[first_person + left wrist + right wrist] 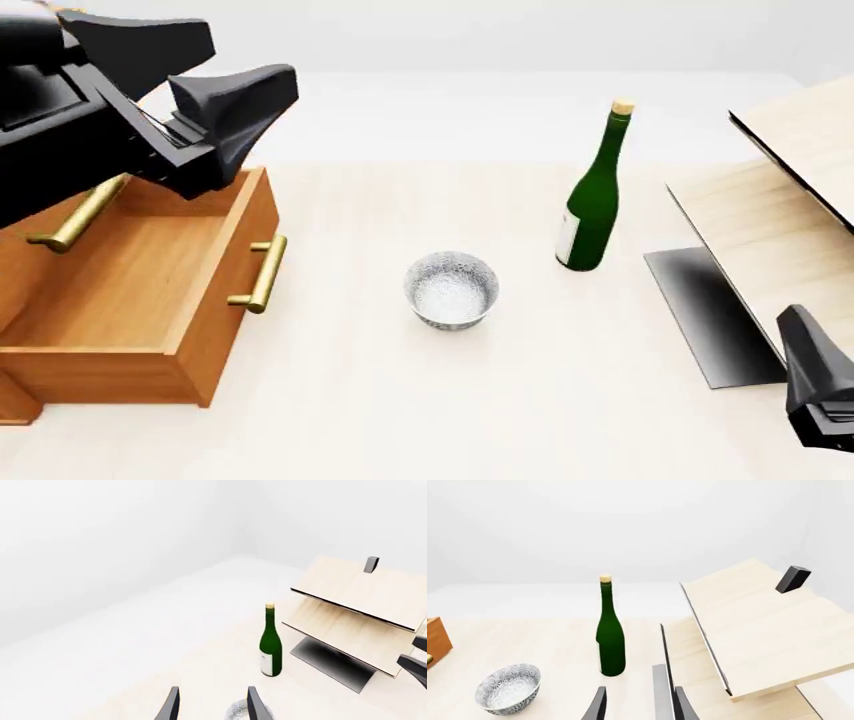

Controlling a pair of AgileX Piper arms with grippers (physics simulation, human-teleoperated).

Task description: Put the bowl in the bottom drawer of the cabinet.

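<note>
White with tiny grey speckles, the small round deep bowl point(451, 289) sits upright on the pale wooden table point(400, 400), out in the open with nothing touching it. To its left stands the big orange-brown wooden cabinet point(80, 215). Its bottom drawer point(134, 300) is pulled out, an open wooden box with a shiny brass bar handle point(260, 273) on the front that faces the bowl. Another brass bar shows higher up on the cabinet. To the right of the bowl, a little farther back, stands a tall smooth dark green glass bottle point(594, 195) with a white label and a tan cork on top. Past the bottle is a pale light-wood box point(787, 220) made of flat tilted boards, with a black panel low down. The black left gripper point(210, 705) hangs above the open drawer; its two thin flat fingers stand apart with nothing between them. The right gripper point(637, 707) is low at the near right, close to the pale box, and its fingers are spread too, holding nothing.
</note>
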